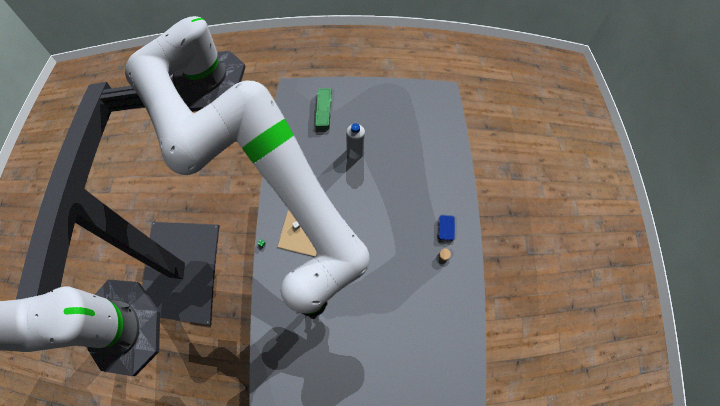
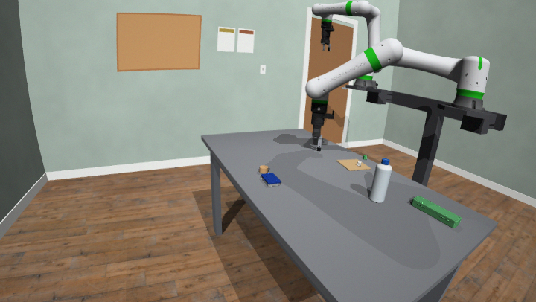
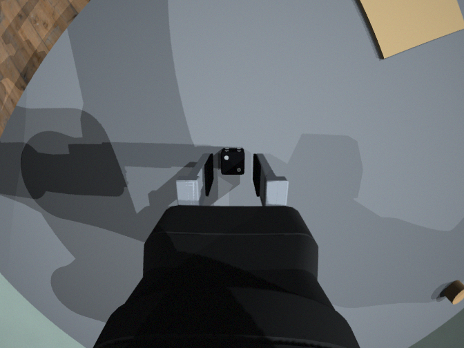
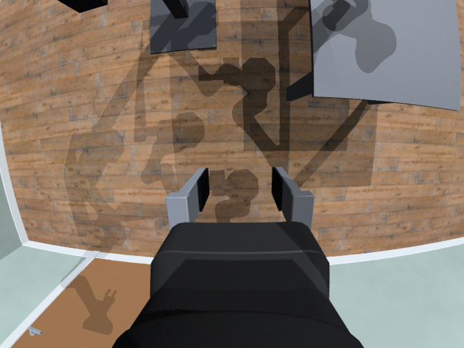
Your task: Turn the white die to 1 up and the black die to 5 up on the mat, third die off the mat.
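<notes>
my left fingers (image 2: pixel 317 148) are standing partly open around the black die (image 2: pixel 318 149) (image 3: pixel 233 161), gripping nothing; it is showing 2 on top, off the mat (image 1: pixel 292 243) (image 2: pixel 348 164) (image 3: pixel 416 25), so turning to 5 and placing are remaining. the white die (image 1: pixel 295 225) (image 2: pixel 359 163) is sitting on the mat, its top number too small to read. the green die (image 1: pixel 261 243) (image 2: pixel 365 157) is lying off it. my right fingers (image 2: pixel 326 48) are hanging wide open and empty, away from the worktop (image 1: pixel 403 342) (image 2: pixel 240 161) (image 4: pixel 374 84).

I count three dice: one white (image 1: pixel 295 225) (image 2: pixel 359 163), one green (image 1: pixel 261 243) (image 2: pixel 365 157), one black (image 3: pixel 233 161); also one bottle (image 1: pixel 355 141) (image 2: pixel 380 182), one mat (image 1: pixel 297 243) (image 2: pixel 348 164) (image 3: pixel 413 27).
</notes>
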Controlling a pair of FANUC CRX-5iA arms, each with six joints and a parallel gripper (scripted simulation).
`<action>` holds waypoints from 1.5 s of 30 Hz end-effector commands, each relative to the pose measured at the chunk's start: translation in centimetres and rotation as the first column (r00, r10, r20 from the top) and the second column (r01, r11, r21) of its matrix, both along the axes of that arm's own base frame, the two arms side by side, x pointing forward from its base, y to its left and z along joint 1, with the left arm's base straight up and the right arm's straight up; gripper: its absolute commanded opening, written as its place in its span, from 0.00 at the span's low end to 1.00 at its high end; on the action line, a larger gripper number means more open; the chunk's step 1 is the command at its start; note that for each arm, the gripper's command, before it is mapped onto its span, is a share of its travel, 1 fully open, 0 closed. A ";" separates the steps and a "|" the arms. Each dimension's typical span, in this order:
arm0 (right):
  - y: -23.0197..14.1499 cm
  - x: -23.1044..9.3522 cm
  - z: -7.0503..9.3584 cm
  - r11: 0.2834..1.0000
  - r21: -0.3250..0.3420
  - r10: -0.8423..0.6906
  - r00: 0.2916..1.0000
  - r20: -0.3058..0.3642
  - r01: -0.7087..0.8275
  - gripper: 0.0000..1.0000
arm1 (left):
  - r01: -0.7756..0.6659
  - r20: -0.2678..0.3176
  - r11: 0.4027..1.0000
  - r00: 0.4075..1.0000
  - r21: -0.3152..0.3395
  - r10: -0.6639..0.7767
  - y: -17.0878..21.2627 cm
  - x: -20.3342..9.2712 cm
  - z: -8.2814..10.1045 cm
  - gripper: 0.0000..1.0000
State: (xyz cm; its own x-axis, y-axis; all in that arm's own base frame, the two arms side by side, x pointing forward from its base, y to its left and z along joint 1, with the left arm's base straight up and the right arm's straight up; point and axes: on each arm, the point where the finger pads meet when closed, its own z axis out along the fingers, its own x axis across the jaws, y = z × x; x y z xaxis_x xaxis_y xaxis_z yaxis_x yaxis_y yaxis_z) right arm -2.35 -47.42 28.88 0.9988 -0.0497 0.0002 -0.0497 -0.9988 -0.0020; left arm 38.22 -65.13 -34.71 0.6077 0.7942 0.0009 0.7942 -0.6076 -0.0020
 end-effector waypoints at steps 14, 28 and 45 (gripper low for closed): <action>0.0 0.0 0.1 1.000 -0.002 0.000 1.000 0.000 0.000 1.00 | 0.000 0.001 1.000 1.000 -0.002 0.000 -0.2 0.1 0.1 0.70; 0.0 0.0 0.1 1.000 -0.002 0.000 1.000 0.000 0.000 1.00 | 0.000 0.001 1.000 1.000 -0.002 0.000 -0.2 0.1 0.1 0.70; 0.0 0.0 0.1 1.000 -0.002 0.000 1.000 0.000 0.000 1.00 | 0.000 0.001 1.000 1.000 -0.002 0.000 -0.2 0.1 -1.8 0.70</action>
